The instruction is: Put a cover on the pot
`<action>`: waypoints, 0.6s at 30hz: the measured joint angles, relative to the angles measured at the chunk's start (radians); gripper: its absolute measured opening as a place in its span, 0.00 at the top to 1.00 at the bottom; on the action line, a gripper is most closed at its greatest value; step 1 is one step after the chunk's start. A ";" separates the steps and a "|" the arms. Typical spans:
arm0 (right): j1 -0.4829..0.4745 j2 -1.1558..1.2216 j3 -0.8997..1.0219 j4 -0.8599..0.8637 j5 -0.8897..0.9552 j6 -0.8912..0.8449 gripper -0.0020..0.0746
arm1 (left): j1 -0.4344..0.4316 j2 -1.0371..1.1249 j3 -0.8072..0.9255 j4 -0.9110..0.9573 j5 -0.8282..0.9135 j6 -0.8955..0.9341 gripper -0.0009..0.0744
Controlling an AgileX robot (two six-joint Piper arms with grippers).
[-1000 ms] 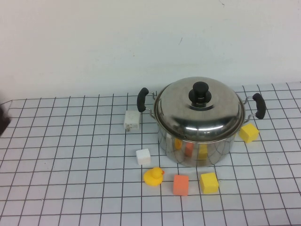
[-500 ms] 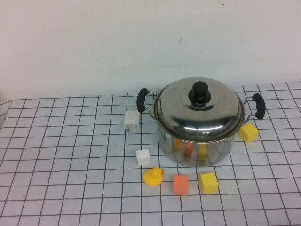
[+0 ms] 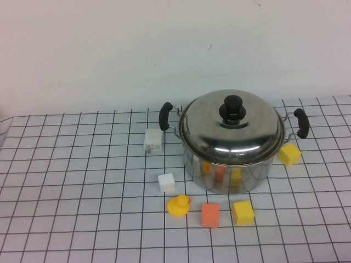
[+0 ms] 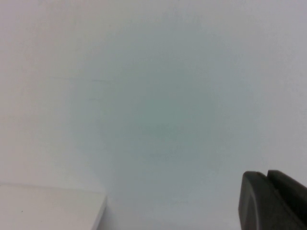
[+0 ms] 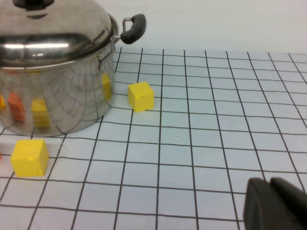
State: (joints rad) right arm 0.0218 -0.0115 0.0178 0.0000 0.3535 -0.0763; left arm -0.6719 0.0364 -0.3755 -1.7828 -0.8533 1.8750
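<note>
The shiny steel pot (image 3: pixel 227 174) with two black side handles (image 3: pixel 165 115) stands right of centre on the gridded table. The domed steel lid (image 3: pixel 233 134) with its black knob (image 3: pixel 232 108) sits on the pot's rim. Neither gripper shows in the high view. The right wrist view shows the pot (image 5: pixel 53 91) with the lid (image 5: pixel 53 28) on it. My right gripper (image 5: pixel 269 184) is shut and empty, low over the table, well away from the pot on its right. My left gripper (image 4: pixel 266 176) is shut and empty, facing a blank white surface.
A white block (image 3: pixel 166 182), a yellow duck (image 3: pixel 178 206), an orange block (image 3: pixel 210 215) and a yellow block (image 3: pixel 243 212) lie in front of the pot. Another yellow block (image 3: pixel 289 154) lies at its right, and a white plug-like piece (image 3: pixel 153 141) at its left.
A dark part of my left arm at the high view's left edge one second ago has gone out of view. The pot, lid and blocks have not moved.
</note>
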 joint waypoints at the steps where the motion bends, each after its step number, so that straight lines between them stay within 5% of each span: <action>1: 0.000 0.000 0.000 0.000 0.000 0.000 0.96 | 0.000 0.000 0.000 0.000 0.000 0.000 0.99; 6: 0.000 0.000 0.000 0.000 0.000 0.000 0.96 | 0.072 -0.010 0.032 0.000 0.101 -0.029 0.99; 14: 0.000 0.000 0.000 0.000 0.000 0.000 0.96 | 0.529 -0.052 0.112 0.006 0.433 -0.077 0.99; 18: 0.000 0.000 0.000 0.000 0.000 0.000 0.96 | 0.662 -0.052 0.141 0.008 0.549 -0.107 0.99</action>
State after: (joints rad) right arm 0.0218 -0.0115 0.0178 0.0000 0.3535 -0.0763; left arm -0.0103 -0.0156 -0.2347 -1.7744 -0.3039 1.7677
